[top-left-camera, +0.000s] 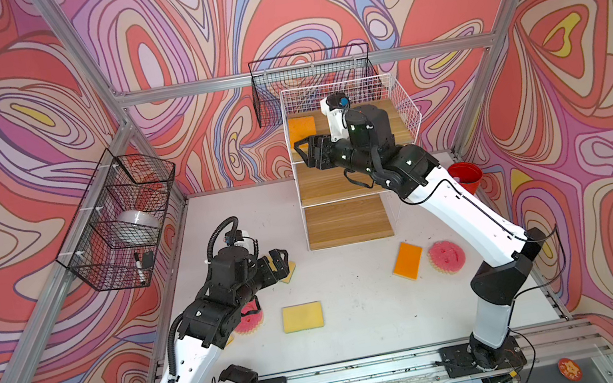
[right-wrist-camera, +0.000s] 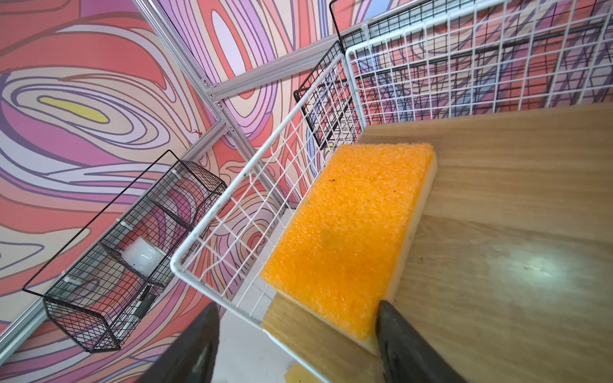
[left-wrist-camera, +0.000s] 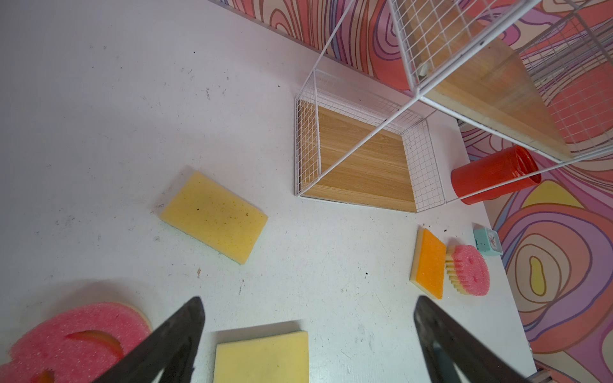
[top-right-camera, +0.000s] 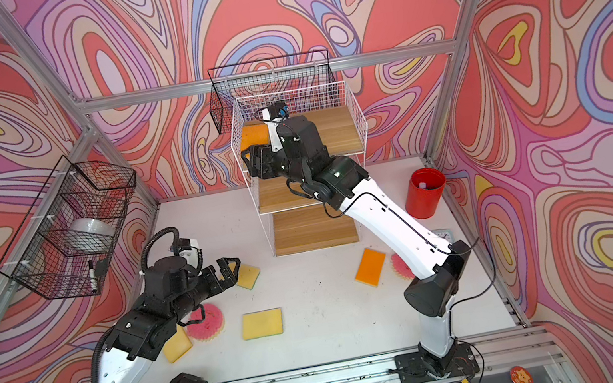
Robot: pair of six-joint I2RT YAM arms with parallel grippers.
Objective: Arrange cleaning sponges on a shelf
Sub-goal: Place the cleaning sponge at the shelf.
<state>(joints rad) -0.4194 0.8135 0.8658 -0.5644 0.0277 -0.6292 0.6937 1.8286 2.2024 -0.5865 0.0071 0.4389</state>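
Left pincer (left-wrist-camera: 306, 300) spread wide over the bench (left-wrist-camera: 99, 99) near a yellow sponge (left-wrist-camera: 214, 215); right pincer (right-wrist-camera: 297, 305) spread too, right by the orange sponge (right-wrist-camera: 348, 232) up top on the shelf (right-wrist-camera: 497, 199).

Top views overlook the shelf (top-left-camera: 347, 221); wrist cameras close.

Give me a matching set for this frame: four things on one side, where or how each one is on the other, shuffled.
Things:
1. red cup
2. white roll
3. left gripper
4. right gripper

Places or states:
A. open, over the top board of the shelf, by an orange-topped sponge
B. inside a black wire basket on the wall
C. standing on the table near the shelf
D. open, over the table near a yellow-side-up sponge

Pairs: 1-C, 2-B, 3-D, 4-A
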